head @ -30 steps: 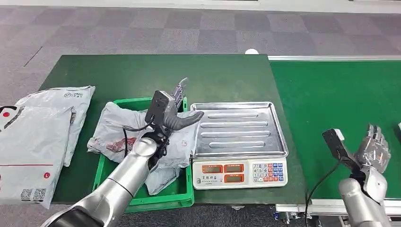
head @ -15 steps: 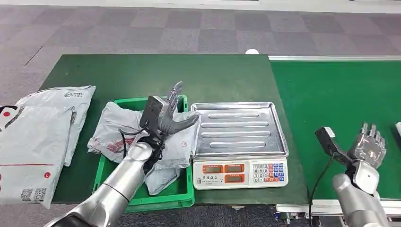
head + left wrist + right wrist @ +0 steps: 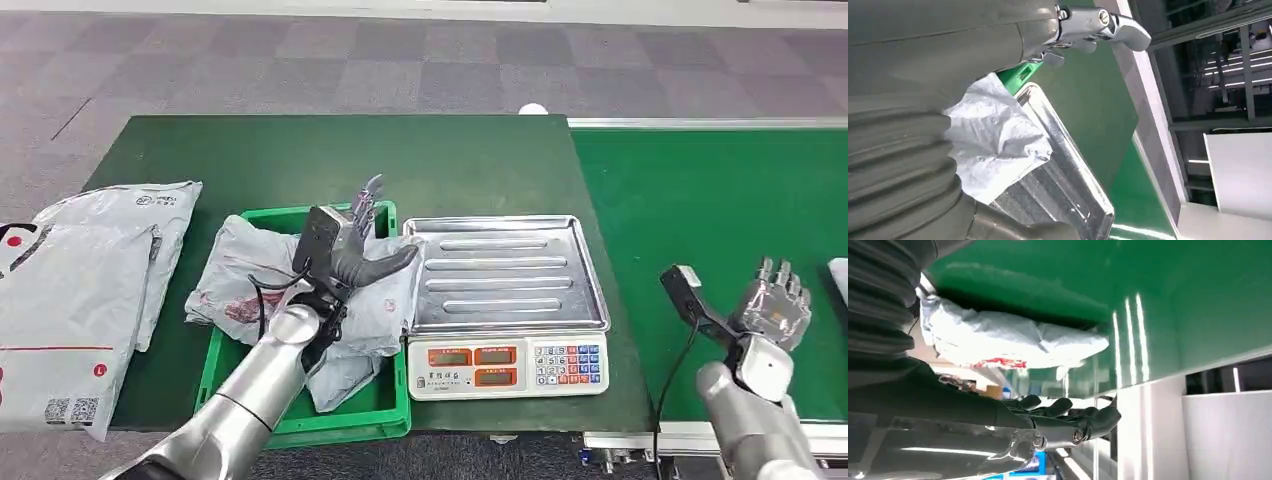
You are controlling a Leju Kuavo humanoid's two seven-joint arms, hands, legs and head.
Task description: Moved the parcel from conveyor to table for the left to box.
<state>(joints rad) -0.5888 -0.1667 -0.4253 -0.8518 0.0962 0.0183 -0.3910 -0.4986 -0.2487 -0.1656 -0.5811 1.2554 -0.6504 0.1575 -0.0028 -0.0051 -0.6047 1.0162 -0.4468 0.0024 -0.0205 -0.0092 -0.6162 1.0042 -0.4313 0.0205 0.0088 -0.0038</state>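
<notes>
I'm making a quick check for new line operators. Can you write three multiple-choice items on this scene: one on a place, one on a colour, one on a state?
1. Where does the scale stand?
A. in the crate
B. on the table, beside the crate
C. on the conveyor

2. What colour is the crate?
A. green
B. blue
C. red

3. What is on the scale's steel tray?
A. a parcel
B. a box
C. nothing

Key:
1 B, it sits on the table with the crate at its side.
2 A, its rim is bright green.
3 C, the ribbed tray lies bare in the head view.
</notes>
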